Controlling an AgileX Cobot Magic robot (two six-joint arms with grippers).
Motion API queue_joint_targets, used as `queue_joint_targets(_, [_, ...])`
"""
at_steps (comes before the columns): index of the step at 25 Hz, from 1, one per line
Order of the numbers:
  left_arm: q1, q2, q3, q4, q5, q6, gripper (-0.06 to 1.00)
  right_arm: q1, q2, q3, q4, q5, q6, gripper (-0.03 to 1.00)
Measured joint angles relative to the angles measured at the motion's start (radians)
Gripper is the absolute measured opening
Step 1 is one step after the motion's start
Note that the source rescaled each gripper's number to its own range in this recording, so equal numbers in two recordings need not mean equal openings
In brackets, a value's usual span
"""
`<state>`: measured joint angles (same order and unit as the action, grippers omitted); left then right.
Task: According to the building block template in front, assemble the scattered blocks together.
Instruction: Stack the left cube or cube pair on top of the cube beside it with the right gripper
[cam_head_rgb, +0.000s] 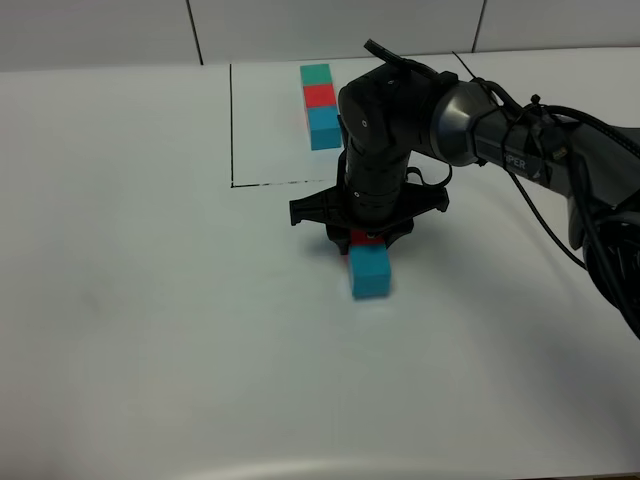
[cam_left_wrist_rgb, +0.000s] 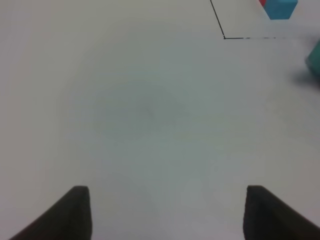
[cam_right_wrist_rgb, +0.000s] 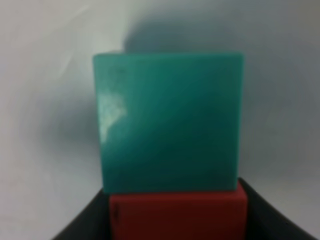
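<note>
The template row of green (cam_head_rgb: 316, 74), red (cam_head_rgb: 319, 96) and blue (cam_head_rgb: 323, 127) cubes lies inside the black lines at the back. My right gripper (cam_head_rgb: 366, 237) points straight down and is shut on the scattered red cube (cam_head_rgb: 365, 240). The scattered blue cube (cam_head_rgb: 369, 272) touches the red one on the near side. In the right wrist view the teal-green cube (cam_right_wrist_rgb: 170, 122) sits flush against the red cube (cam_right_wrist_rgb: 177, 215), which is between the fingers (cam_right_wrist_rgb: 85, 222). The arm hides this green cube in the exterior view. My left gripper (cam_left_wrist_rgb: 165, 215) is open and empty over bare table.
The black drawn frame has its corner at the exterior view's middle left (cam_head_rgb: 232, 185), also seen in the left wrist view (cam_left_wrist_rgb: 223, 37). The right arm (cam_head_rgb: 500, 140) and its cables stretch in from the right. The white table (cam_head_rgb: 150, 320) spreads to the left and front.
</note>
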<state>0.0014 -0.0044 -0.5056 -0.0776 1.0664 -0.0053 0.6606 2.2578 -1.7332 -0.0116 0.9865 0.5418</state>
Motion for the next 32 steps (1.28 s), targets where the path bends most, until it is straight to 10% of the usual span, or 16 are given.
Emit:
queue_joint_targets(12, [0.0, 0.0, 0.0, 0.0, 0.0, 0.0, 0.38, 0.003, 0.003, 0.0, -0.027, -0.024, 0.085, 0.02])
queue_joint_targets(22, [0.0, 0.0, 0.0, 0.0, 0.0, 0.0, 0.38, 0.012, 0.003, 0.0, -0.049, -0.037, 0.063, 0.9])
queue_joint_targets(32, [0.0, 0.0, 0.0, 0.0, 0.0, 0.0, 0.38, 0.003, -0.065, 0.0, -0.015, -0.035, -0.107, 0.97])
